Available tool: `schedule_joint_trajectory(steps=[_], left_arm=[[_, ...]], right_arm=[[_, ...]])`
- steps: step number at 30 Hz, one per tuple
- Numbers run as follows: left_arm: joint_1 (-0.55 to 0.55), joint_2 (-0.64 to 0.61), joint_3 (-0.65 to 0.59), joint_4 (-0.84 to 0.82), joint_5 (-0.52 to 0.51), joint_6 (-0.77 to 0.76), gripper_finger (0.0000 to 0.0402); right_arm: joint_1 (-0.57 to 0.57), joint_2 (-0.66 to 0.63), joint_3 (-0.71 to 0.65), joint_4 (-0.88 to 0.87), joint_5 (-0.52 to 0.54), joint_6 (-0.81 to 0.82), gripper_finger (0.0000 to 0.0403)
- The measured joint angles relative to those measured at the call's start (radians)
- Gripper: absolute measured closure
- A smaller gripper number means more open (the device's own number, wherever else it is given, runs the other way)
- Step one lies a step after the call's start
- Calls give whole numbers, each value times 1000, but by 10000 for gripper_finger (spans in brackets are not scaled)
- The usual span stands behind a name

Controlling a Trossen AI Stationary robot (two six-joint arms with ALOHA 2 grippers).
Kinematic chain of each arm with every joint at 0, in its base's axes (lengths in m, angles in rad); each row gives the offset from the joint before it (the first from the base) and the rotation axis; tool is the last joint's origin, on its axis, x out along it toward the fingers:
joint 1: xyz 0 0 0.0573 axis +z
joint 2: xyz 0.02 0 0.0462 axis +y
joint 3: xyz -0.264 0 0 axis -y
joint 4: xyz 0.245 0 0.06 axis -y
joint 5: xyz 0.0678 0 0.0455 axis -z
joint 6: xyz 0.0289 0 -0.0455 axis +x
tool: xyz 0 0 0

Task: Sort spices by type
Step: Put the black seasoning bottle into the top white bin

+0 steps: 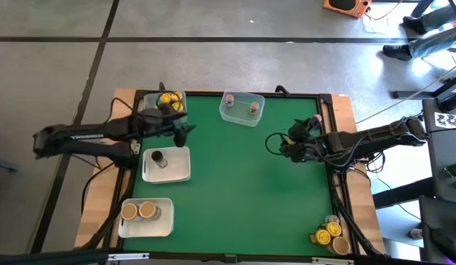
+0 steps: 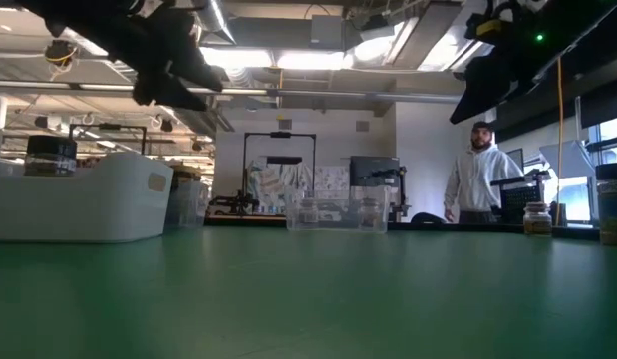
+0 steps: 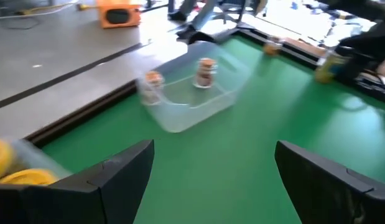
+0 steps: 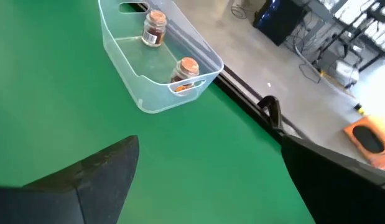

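The small round glass spice jars are spread over several places on the flat green bench (image 1: 242, 184). Two jars with grey-pink lids (image 4: 156, 28) are standing upright, apart from each other, inside a clear plastic rectangular tub with rounded corners (image 1: 241, 108) at the far middle edge. Jars with bright yellow lids (image 1: 169, 101) are packed together in a second clear tub (image 1: 148, 105) at the far left corner. One jar with a dark lid (image 1: 158, 157) is seen in a white rectangular tray (image 1: 177, 171), and two jars with wide tan lids (image 1: 138, 211) are placed side by side in another white tray (image 1: 161, 224) nearer the front. A loose group of yellow-lidded and tan-lidded jars (image 1: 330, 237) is left at the front right corner.

The left end effector (image 1: 185, 130), dark and matte, is held above the bench just beside the yellow-lid tub, its fingers spread wide and empty. The right end effector (image 1: 275, 143) is held over the right part of the bench, also spread wide, with nothing between its fingers.
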Motion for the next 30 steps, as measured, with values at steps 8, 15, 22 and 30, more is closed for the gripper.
schedule_joint_trajectory(steps=[8, 15, 22, 30], left_arm=[[-138, 197, 0, 197, -1, -19, 70], [-188, 342, -1, 287, -3, -30, 70], [-209, 408, -1, 315, -6, -55, 70], [-230, 417, -1, 319, -46, -56, 70]], right_arm=[[0, 0, 51, -82, -26, -76, 13], [0, 0, 205, -388, -42, -62, 13], [-38, 0, 247, -572, -195, -32, 13], [-210, 0, 247, -783, -364, -37, 13]])
